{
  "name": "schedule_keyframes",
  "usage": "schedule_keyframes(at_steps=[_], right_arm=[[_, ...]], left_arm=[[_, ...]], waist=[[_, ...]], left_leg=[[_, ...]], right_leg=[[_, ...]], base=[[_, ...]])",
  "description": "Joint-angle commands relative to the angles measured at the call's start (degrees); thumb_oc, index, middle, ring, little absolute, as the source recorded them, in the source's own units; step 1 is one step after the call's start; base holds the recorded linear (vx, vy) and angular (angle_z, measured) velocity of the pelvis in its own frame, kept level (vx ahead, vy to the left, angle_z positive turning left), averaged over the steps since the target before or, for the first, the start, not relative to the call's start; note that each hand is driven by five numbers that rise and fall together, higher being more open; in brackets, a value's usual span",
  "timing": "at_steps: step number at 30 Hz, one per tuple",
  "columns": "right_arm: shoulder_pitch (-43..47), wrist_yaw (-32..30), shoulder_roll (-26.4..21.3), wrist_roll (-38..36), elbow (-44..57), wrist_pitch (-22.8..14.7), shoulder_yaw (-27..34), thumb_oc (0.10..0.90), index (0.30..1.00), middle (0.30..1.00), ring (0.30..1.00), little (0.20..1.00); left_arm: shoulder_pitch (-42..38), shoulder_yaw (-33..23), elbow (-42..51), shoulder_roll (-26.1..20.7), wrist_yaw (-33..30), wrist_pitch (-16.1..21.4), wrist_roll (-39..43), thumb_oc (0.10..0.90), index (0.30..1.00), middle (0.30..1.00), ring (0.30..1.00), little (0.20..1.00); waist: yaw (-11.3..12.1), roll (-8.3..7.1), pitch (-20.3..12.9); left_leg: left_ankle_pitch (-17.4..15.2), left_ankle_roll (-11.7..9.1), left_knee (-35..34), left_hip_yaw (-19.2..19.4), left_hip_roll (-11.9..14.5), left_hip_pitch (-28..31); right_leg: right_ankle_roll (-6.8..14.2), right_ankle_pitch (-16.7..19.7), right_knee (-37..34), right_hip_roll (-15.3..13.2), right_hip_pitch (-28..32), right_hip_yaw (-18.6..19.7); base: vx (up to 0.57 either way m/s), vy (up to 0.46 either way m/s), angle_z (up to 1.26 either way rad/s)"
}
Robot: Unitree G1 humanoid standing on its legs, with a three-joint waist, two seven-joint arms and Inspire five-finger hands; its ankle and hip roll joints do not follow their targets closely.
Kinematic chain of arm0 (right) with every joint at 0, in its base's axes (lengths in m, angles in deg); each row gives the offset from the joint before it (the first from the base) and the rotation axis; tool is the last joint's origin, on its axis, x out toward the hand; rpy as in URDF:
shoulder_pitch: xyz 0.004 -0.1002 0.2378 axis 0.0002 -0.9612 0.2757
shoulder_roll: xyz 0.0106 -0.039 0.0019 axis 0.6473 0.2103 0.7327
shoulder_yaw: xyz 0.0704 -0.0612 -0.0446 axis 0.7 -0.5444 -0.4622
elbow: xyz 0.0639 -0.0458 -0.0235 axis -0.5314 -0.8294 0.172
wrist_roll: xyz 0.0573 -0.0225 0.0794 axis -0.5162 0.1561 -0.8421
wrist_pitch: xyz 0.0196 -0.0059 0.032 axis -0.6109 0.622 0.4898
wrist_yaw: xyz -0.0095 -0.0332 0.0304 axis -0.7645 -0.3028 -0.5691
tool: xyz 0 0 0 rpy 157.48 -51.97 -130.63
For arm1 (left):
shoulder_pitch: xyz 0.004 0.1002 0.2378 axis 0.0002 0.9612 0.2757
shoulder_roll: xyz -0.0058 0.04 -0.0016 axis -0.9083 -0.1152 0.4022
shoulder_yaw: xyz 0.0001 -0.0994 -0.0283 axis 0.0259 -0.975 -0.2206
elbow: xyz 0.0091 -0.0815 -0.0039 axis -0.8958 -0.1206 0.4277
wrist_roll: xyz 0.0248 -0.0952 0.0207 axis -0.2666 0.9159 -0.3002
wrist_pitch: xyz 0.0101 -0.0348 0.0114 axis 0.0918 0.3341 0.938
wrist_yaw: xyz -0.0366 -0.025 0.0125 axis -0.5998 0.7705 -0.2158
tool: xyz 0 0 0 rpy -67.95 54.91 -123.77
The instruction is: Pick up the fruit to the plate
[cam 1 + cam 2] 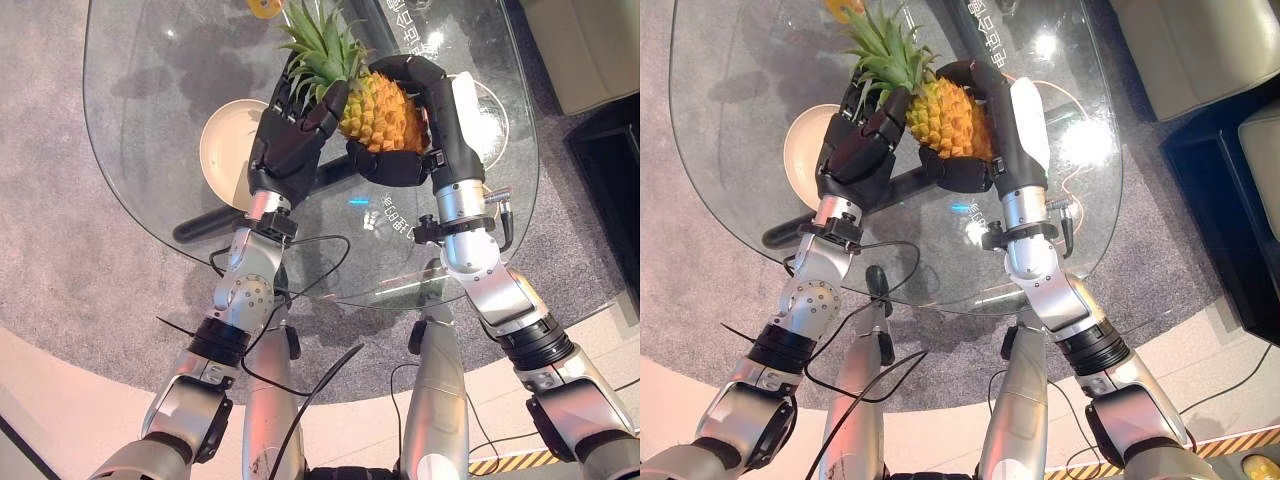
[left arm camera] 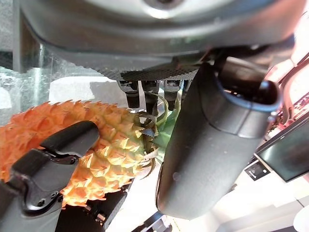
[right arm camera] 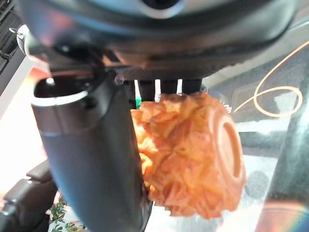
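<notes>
A pineapple (image 1: pixel 380 110) with an orange body and a green leafy crown hangs above the glass table, held in my right hand. My left hand (image 1: pixel 290 135) is open around its crown end, with its thumb (image 2: pixel 212 145) beside the leaves. On the other side, my right hand (image 1: pixel 435 110) wraps the body, fingers over the top and under the fruit (image 3: pixel 193 154). A cream plate (image 1: pixel 222 150) lies on the glass to the left of the left hand, partly hidden by it.
The round glass table (image 1: pixel 140 90) has a dark base showing through it. A loop of thin cable lies on the glass beside the right hand. A yellow object (image 1: pixel 265 8) sits at the far edge. Pale and dark furniture (image 1: pixel 590 50) stands on the right.
</notes>
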Motion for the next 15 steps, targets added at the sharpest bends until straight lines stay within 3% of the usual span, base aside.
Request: schedule_keyframes(at_steps=[1,15], right_arm=[[6.57,0.97,1.21,3.79,11.43,-7.34,0.34,0.1,0.3,0.3,0.3,0.2],[8.34,4.18,0.85,4.67,11.87,-10.1,-1.25,0.1,0.3,0.3,0.3,0.2]], left_arm=[[-5.93,-3.48,11.16,-0.25,0.5,7.21,0.72,0.8,0.9,0.9,0.9,0.9],[-5.85,-3.91,12.1,1.21,-2.75,11.25,1.2,0.8,0.9,0.9,0.9,0.9]], waist=[[0.06,-0.57,-1.11],[0.51,-0.88,-1.11]], left_leg=[[-2.0,2.0,3.09,-3.01,-2.52,-1.8],[-1.76,1.78,2.92,-3.39,-2.85,-1.97]], right_leg=[[-1.79,1.26,-1.83,0.0,2.39,-5.88],[-1.68,1.43,-2.37,-0.11,2.83,-6.52]], base=[[0.0,0.0,0.0],[0.0,0.0,0.0]])
